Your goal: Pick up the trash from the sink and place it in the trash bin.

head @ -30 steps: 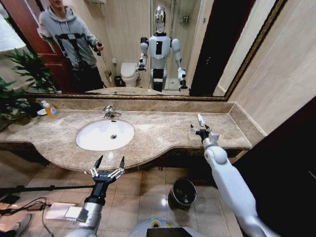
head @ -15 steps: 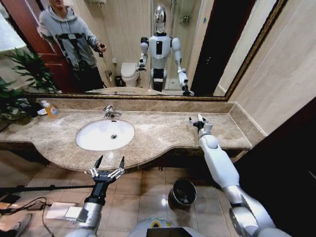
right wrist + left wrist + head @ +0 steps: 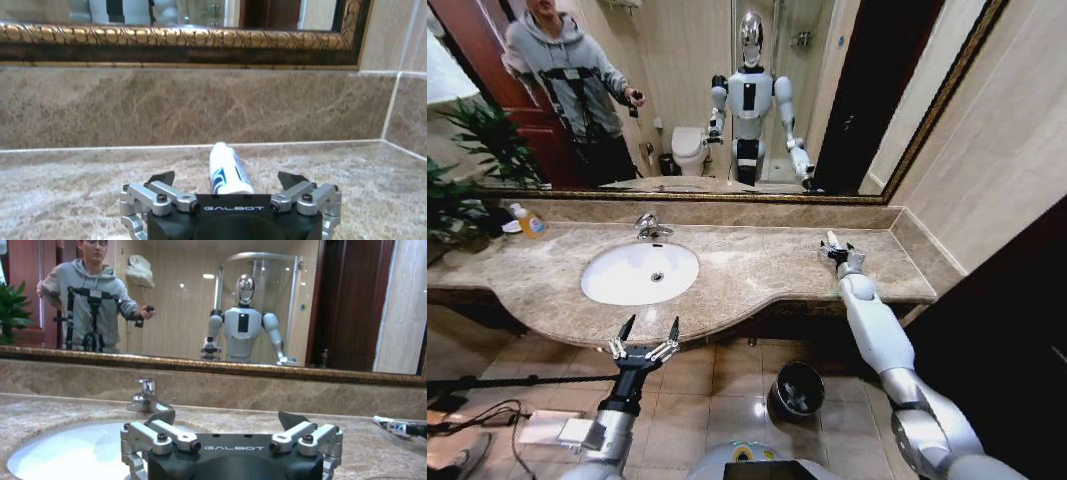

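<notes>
Right end effector at white tube.
My right end effector (image 3: 227, 181), fingers spread, straddles the white tube (image 3: 227, 170) on the tabletop (image 3: 757, 265), right of frame; left end effector (image 3: 645, 335) spread, lower left.

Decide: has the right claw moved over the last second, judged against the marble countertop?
Yes. The right claw has moved across the countertop toward the back wall, closing on the white tube; its fingers are open.

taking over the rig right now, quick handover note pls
Right gripper: open, low over the countertop near its right end, a white tube lying between its fingers, not yet gripped.
Left gripper: open, holding nothing, at the counter's front edge before the sink.
Trash bin: on the floor below the counter, to the right of the basin.
Done: basin looks clear of trash.
Left: close on the tube, carry it to the bin, drop it.
</notes>
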Tool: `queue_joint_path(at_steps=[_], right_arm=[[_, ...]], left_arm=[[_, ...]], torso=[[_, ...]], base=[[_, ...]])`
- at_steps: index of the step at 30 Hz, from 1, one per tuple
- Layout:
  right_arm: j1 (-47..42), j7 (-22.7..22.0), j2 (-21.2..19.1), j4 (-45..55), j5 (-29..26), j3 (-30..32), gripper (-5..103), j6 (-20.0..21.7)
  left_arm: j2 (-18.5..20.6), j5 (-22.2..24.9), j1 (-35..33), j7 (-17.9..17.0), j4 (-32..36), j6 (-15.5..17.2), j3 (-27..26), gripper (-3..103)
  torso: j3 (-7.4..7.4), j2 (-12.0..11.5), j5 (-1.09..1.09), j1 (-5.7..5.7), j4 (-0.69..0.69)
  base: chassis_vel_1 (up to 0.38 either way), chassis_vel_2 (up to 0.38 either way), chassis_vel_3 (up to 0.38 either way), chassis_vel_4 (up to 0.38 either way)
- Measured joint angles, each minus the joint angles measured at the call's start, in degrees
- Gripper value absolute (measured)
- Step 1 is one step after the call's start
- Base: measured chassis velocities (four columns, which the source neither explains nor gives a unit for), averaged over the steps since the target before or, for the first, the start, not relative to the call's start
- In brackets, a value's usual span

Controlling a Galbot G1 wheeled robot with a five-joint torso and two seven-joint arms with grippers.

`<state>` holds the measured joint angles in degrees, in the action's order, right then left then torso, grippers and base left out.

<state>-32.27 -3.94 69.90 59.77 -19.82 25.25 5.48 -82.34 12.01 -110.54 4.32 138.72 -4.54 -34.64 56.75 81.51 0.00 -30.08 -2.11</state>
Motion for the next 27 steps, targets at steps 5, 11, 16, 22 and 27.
queue_joint_path(at_steps=[5, 11, 16, 22, 27], right_arm=[[0.0, 0.4, 0.0, -0.8, -0.3, 0.2, 98, -0.6], [-0.4, 0.4, -0.3, -0.8, -0.8, 0.3, 79, -1.1], [-0.6, 0.4, -0.4, -0.4, -1.0, 0.3, 63, -1.2], [-0.8, 0.4, -0.4, 0.2, -1.2, 0.2, 41, -1.1], [-1.4, 0.4, -0.5, 1.3, -1.6, 0.1, 27, -0.6]], left_arm=[[0.0, 0.0, 0.0, 0.0, 0.0, 0.0, 0.0, 100], [0.0, 0.0, 0.0, 0.0, 0.0, 0.0, 0.0, 100], [0.0, 0.0, 0.0, 0.0, 0.0, 0.0, 0.0, 100], [0.0, 0.0, 0.0, 0.0, 0.0, 0.0, 0.0, 100], [0.0, 0.0, 0.0, 0.0, 0.0, 0.0, 0.0, 100]], torso=[[0.00, 0.0, 0.00, 0.00, 0.00], [0.00, 0.0, 0.00, 0.00, 0.00], [0.00, 0.0, 0.00, 0.00, 0.00], [0.00, 0.0, 0.00, 0.00, 0.00], [0.00, 0.0, 0.00, 0.00, 0.00]], base=[[0.000, 0.000, 0.000, 0.000], [0.000, 0.000, 0.000, 0.000], [0.000, 0.000, 0.000, 0.000], [0.000, 0.000, 0.000, 0.000], [0.000, 0.000, 0.000, 0.000]])
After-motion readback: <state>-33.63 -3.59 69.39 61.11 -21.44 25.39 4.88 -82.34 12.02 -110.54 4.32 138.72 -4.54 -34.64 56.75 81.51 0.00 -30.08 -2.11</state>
